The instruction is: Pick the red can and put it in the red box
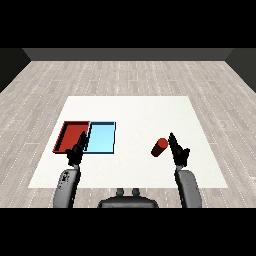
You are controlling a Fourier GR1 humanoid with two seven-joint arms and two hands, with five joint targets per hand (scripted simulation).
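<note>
1. Table (135,110): its white top carries everything. The two trays lie at the left and the can at the right, well apart, so the carry will run leftward across the open middle.
2. Red tray (70,134): this is the goal. It lies touching the light blue tray (102,138) on that tray's left, so the release should come past the blue one and well inside the red rim.
3. Right hand (178,151): it stands just beside the can's right side, fingers drawn together to a narrow point, holding nothing. I judge the step in hand to be the grasp, and it should curl round the can's middle before any lift.
4. Left hand (76,151): it hovers at the red tray's near edge with fingers relaxed and empty. It would do well to leave the tray mouth free.
5. Red can (159,147): it stands upright on the table, outside both trays, and may tip if nudged.
</note>
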